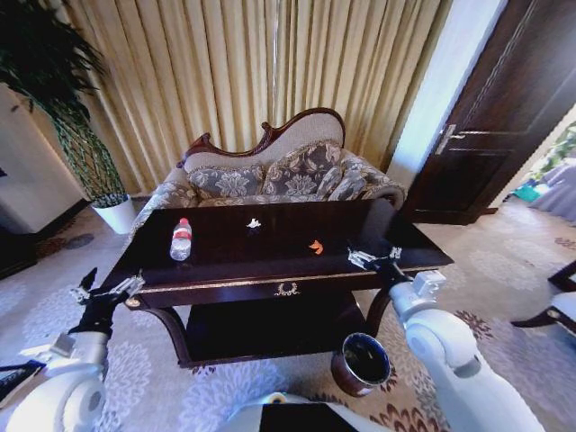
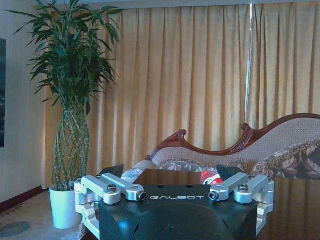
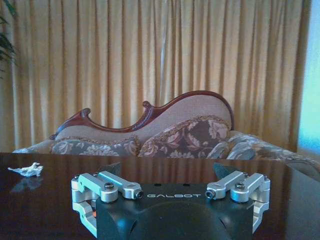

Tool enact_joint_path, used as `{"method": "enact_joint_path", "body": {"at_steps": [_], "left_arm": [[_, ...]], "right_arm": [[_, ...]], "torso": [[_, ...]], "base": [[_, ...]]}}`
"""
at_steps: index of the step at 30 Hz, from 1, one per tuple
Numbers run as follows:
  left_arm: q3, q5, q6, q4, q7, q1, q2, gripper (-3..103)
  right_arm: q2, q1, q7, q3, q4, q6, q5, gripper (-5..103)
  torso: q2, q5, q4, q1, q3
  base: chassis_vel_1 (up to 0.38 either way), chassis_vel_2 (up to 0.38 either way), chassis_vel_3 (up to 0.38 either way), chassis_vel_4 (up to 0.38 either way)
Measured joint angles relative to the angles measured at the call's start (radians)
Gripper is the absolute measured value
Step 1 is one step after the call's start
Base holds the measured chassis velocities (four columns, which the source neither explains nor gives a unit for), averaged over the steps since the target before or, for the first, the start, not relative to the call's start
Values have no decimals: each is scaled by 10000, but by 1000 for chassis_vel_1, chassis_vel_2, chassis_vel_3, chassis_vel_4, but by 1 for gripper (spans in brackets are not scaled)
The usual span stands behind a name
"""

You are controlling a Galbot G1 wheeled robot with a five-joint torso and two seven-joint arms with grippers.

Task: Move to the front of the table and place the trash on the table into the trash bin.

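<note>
The dark glossy table [image 1: 225, 270] stands right in front of me. On it lie the trash: a clear bottle [image 1: 181, 239] with a red cap at the left, a white paper scrap [image 1: 254, 223] near the middle, and an orange scrap [image 1: 316, 246] to its right. The trash bin [image 1: 362, 364] sits on the carpet by the table's front right leg. My left gripper [image 1: 108, 286] hovers open at the table's front left corner. My right gripper [image 1: 376, 256] is open over the front right part. The left gripper [image 2: 172, 175] faces the bottle's cap [image 2: 211, 177]. The right gripper [image 3: 167, 172] sees the paper scrap [image 3: 29, 170].
A patterned sofa [image 1: 270, 175] stands close behind the table. A tall plant in a white pot [image 1: 115, 214] is at the back left. A dark door [image 1: 504, 108] is at the right, with a chair edge [image 1: 558, 306] at the far right.
</note>
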Motion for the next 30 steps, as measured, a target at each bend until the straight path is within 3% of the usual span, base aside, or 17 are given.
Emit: {"method": "enact_joint_path", "body": {"at_steps": [9,12,18,30], "left_arm": [[-47,20,-170,36,26,147,-200,100],[-50,52,-218,48,32,238,-356,100],[-62,134,-265,34,57,325,-474,100],[-62,275,-282,35,69,347,-552,100]], "right_arm": [[-408,471,-238,-386,-388,-248,491,100],[-615,784,-327,-577,-470,-948,766,100],[-829,1286,-331,-1148,-697,-1672,1021,100],[-941,2515,-279,-2341,-1866,-1827,1817,100]], "torso": [[0,1,0,0,0],[1,0,2,-1,0],[0,0,2,-1,1],[0,-1,2,-1,0]], "base": [[-20,12,20,-21],[0,0,0,0],[0,0,0,0],[0,0,0,0]]}}
